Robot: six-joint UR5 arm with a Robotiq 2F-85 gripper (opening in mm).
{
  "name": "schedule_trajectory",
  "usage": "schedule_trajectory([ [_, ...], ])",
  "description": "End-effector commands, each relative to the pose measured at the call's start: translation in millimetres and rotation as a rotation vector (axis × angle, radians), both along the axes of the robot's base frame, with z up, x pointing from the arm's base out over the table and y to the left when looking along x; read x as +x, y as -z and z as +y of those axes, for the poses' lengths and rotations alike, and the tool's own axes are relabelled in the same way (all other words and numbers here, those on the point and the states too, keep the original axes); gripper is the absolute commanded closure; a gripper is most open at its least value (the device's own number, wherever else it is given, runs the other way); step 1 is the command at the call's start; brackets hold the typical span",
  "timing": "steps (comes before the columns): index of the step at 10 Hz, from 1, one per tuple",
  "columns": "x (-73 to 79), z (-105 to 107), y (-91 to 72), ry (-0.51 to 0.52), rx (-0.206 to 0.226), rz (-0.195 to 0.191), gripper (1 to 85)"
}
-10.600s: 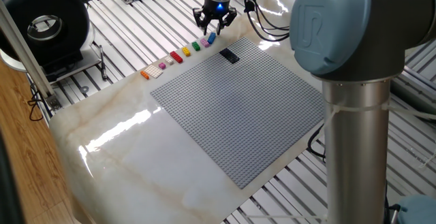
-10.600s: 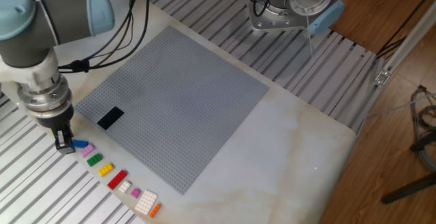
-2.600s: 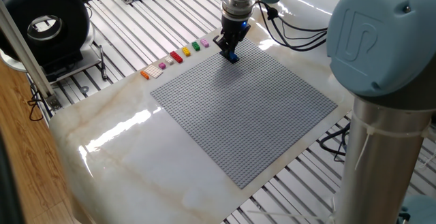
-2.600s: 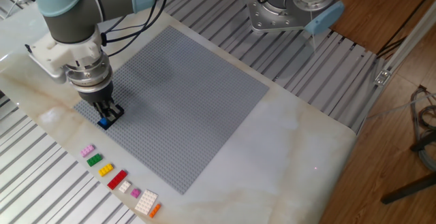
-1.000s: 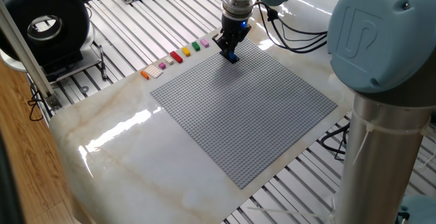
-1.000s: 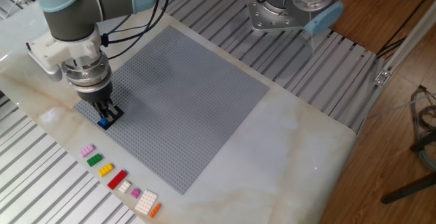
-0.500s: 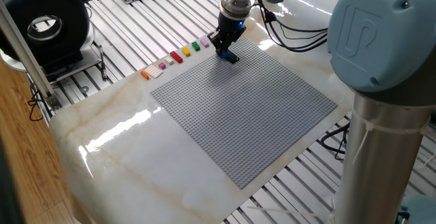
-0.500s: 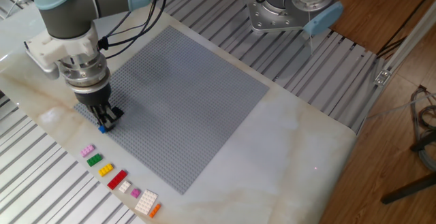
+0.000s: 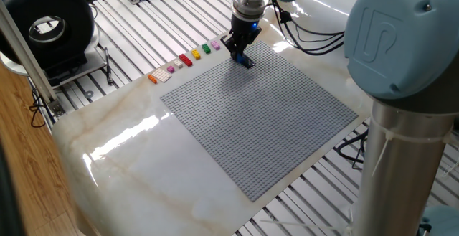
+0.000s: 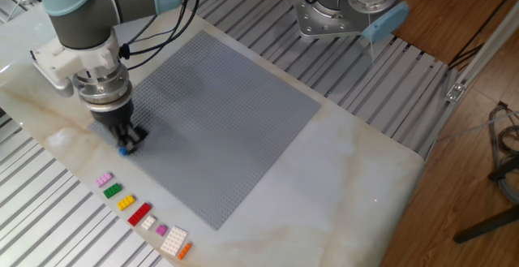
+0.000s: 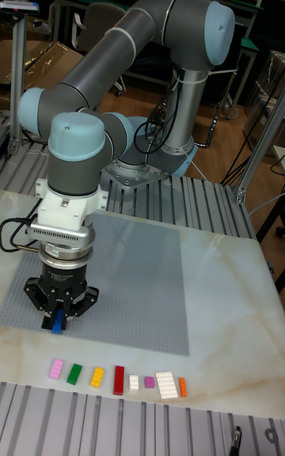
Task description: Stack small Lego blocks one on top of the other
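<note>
My gripper (image 10: 126,146) stands over the near-left edge of the grey baseplate (image 10: 227,113), shut on the blue brick (image 10: 123,150). The blue brick (image 9: 246,62) sits on the dark navy brick (image 10: 139,135), which the fingers mostly hide. In the tall fixed view the blue brick (image 11: 57,324) shows between the fingertips of the gripper (image 11: 58,315). Off the plate lies a row of loose bricks: pink (image 10: 104,180), green (image 10: 112,191), yellow (image 10: 126,203), red (image 10: 139,214) and orange (image 10: 185,251). The same row shows beside the gripper (image 9: 239,52), from pink to orange (image 9: 152,78).
Small white and pink pieces (image 10: 166,234) lie within the brick row. The marble tabletop (image 10: 340,178) borders slatted aluminium rails. My arm's base (image 10: 340,11) stands at the far side. A black round device (image 9: 46,24) sits on the left.
Ten seconds ago the gripper was at the blue brick in the row and the navy brick lay alone. In the last second the gripper swayed slightly and the baseplate shifted a little with it.
</note>
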State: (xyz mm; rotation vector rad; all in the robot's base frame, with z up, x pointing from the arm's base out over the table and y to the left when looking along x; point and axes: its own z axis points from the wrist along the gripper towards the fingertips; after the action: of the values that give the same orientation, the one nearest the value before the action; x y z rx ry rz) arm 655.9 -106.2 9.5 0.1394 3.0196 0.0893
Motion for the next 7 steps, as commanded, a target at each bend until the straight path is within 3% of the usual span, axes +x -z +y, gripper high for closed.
schedule_trajectory([
  [1, -5.5, -5.5, -2.4, 0.02, -0.029, 0.042, 84.7],
  [4, -2.9, -9.4, 0.3, -0.028, -0.048, 0.027, 84.7],
  [5, -7.9, -11.2, 1.9, -0.038, -0.059, 0.047, 84.7],
  [6, -23.4, -13.9, 2.4, -0.046, -0.069, 0.108, 84.7],
  [7, -27.9, -15.0, 3.1, -0.048, -0.067, 0.13, 84.7],
])
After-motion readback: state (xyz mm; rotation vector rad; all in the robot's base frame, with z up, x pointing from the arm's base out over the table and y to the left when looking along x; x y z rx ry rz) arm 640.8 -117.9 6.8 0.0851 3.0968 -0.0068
